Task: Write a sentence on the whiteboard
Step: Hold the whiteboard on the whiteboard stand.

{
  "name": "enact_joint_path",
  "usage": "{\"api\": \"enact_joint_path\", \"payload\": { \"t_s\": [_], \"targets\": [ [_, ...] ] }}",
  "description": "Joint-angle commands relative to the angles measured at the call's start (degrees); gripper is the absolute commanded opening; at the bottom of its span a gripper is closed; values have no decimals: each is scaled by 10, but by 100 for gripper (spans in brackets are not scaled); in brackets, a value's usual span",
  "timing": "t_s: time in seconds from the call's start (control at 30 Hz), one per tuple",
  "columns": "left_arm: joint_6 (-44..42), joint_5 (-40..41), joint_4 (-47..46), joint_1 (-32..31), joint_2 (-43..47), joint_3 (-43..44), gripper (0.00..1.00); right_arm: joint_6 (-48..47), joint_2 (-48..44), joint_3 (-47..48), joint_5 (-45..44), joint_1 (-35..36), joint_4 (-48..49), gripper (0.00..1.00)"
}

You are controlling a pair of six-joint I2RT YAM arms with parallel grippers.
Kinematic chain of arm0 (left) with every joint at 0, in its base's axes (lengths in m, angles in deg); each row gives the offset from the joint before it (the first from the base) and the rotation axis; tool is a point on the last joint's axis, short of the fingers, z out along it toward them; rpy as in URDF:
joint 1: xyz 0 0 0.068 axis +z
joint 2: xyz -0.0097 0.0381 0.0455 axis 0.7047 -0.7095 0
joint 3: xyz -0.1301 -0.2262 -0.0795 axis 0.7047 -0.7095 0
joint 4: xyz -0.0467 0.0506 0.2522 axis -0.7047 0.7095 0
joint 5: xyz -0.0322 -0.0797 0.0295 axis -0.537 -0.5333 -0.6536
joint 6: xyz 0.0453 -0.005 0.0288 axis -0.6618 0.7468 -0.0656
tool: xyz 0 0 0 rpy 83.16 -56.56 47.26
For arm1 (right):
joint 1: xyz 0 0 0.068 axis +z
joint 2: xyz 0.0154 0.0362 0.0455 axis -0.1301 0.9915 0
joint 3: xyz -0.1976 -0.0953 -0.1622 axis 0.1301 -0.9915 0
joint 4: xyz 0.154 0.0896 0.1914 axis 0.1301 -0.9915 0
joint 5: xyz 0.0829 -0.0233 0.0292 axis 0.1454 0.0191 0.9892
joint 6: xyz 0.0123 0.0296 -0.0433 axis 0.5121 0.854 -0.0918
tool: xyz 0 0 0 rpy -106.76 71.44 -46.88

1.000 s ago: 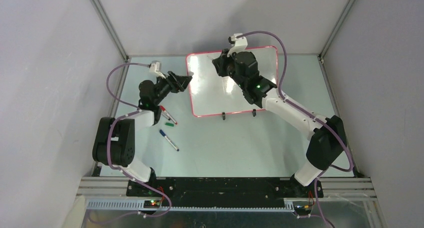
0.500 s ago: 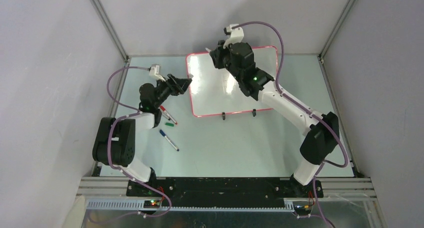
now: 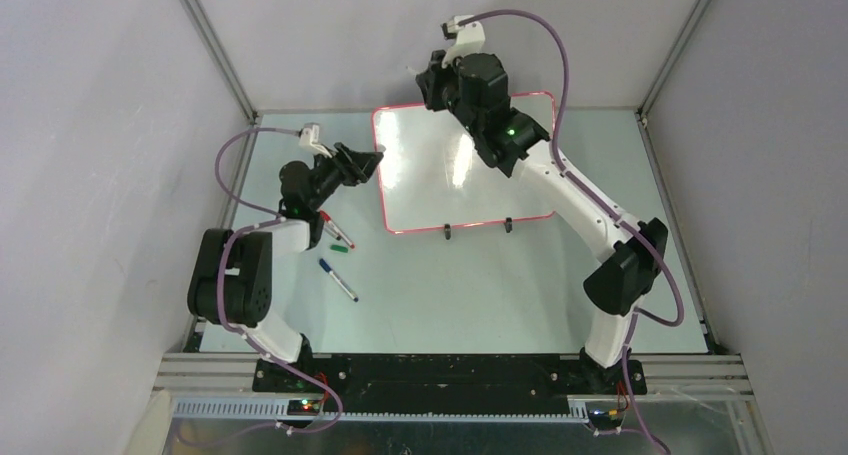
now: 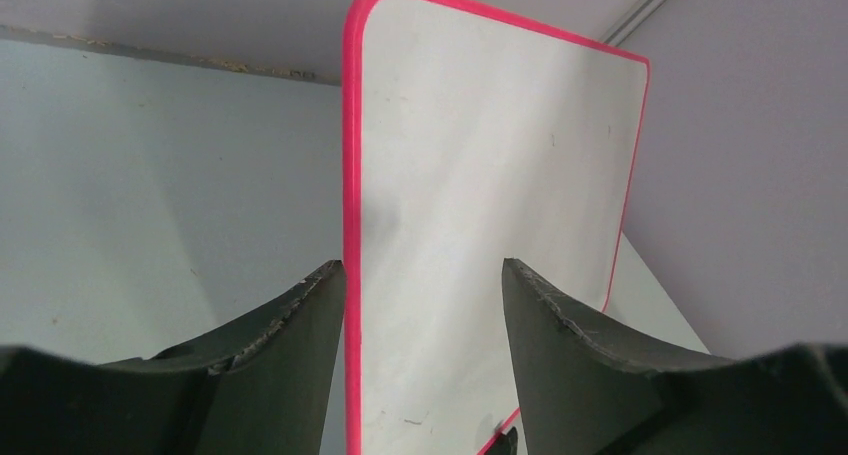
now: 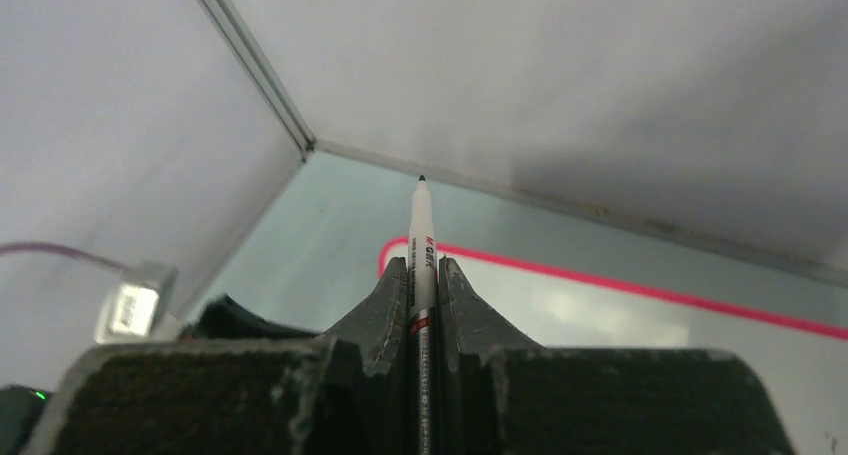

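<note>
Not started: whiteboard [image 3: 420,185] on the table shows no letters. Right gripper [image 5: 422,270] clamped on marker [image 5: 421,225], tip off the board by its far-left corner. Left gripper [image 4: 422,275] open, straddling the left rim.

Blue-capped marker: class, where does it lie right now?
Top view: the blue-capped marker lies on the table, left side, beside the left arm, just nearer the bases than the red-capped marker.
</note>
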Motion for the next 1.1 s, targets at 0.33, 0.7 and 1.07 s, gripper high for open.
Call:
{"api": "enact_joint_path", "payload": {
  "t_s": [0.33, 0.7, 1.07],
  "targets": [
    [-7, -24, 59, 19, -64, 94, 61, 6, 65, 20, 15, 3, -34, 0],
    [34, -65, 55, 21, -98, 118, 43, -18, 105, 55, -10, 29, -56, 0],
    [46, -98, 37, 21, -105, 118, 11, -43, 137, 95, -42, 45, -79, 0]
  ]
}}
